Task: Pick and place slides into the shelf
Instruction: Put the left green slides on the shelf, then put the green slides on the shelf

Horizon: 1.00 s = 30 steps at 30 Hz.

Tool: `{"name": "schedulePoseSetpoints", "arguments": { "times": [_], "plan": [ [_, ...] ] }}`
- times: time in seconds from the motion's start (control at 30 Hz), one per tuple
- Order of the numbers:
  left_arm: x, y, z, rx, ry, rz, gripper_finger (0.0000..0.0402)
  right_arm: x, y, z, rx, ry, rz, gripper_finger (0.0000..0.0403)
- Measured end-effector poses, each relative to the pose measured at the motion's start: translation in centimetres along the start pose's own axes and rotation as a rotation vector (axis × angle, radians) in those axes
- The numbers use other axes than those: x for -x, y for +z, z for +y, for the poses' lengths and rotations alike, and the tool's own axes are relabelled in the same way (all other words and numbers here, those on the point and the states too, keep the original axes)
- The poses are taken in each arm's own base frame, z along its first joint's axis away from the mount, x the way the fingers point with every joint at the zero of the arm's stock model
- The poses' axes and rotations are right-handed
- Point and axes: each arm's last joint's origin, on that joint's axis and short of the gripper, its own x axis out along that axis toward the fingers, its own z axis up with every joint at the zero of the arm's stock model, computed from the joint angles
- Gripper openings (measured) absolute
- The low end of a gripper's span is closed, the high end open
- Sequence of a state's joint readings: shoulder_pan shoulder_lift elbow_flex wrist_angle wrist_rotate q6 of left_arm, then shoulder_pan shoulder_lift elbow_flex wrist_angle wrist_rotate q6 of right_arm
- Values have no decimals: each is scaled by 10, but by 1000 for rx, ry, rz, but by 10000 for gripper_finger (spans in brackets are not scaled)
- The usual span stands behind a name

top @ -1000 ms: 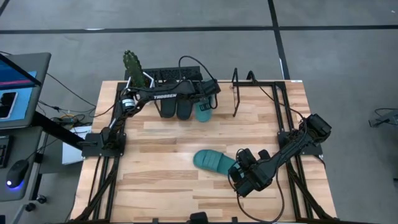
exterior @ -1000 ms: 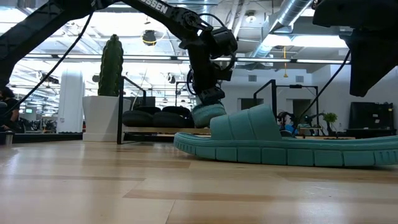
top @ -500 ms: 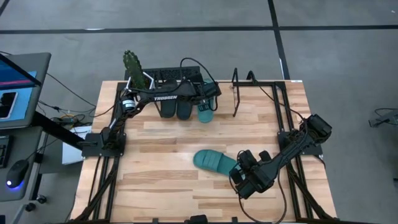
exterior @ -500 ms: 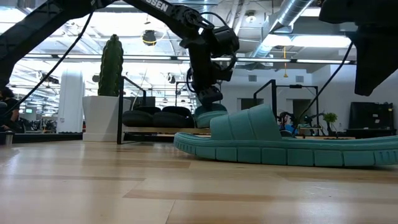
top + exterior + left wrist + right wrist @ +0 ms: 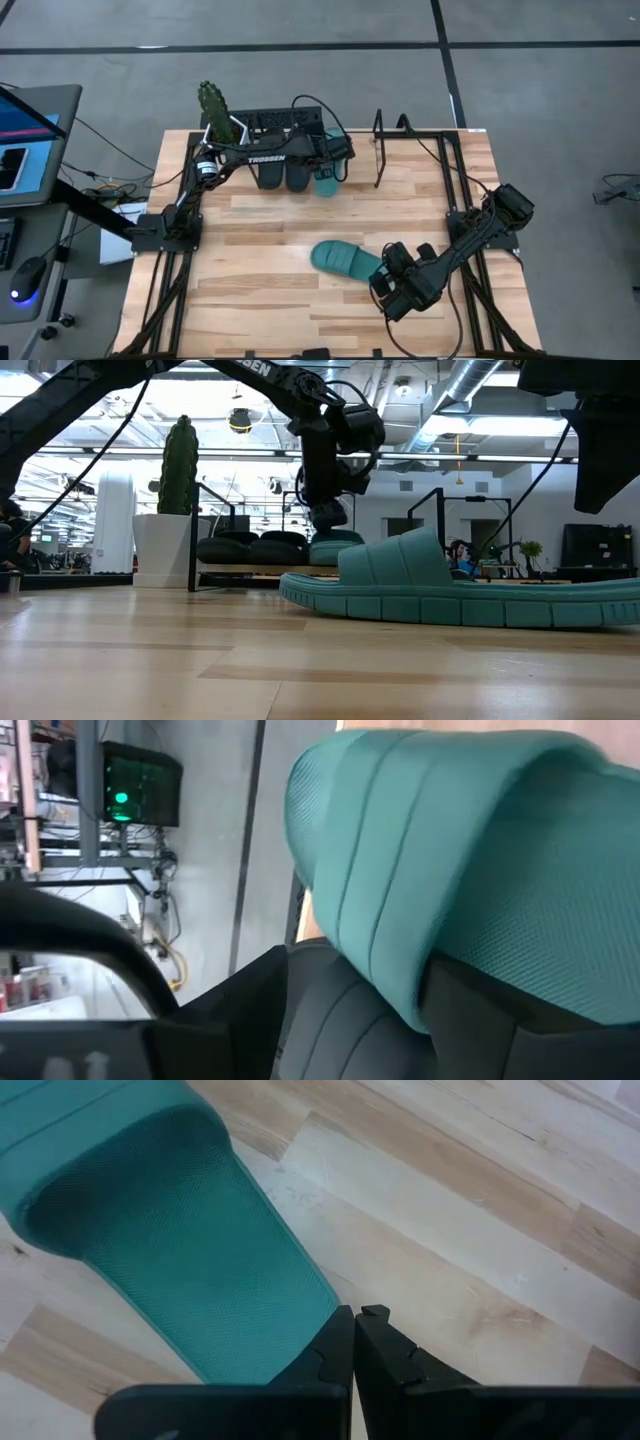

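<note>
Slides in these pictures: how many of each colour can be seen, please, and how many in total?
Black slides: 2, both on the shelf, side by side.
Teal slides: 2, one at the shelf by the left end effector, one on the table by the right end effector.
Total: 4 slides.

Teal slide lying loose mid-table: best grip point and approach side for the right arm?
Judging by its pose, grip the heel end of the teal slide. It lies flat, sole down, heel toward the right gripper, whose fingers are shut just beside that end. The bare footbed there is thin enough to pinch from above; the broad strap rises at the far toe end, harder to reach.
</note>
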<state>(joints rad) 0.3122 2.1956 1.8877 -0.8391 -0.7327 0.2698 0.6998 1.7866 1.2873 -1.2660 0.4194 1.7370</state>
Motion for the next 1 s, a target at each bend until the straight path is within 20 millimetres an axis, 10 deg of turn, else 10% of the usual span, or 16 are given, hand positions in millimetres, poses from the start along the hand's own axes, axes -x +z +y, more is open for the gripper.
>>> {"name": "schedulePoseSetpoints", "arguments": {
  "times": [0.67, 1.0],
  "plan": [
    [4, -6, -6, -66, -2, 53, 204, 0, 0, 0, 1, 1, 0, 0],
    [43, 3, -3, -120, -22, 38, 204, 0, 0, 0, 16, 4, 0, 0]
  ]
}}
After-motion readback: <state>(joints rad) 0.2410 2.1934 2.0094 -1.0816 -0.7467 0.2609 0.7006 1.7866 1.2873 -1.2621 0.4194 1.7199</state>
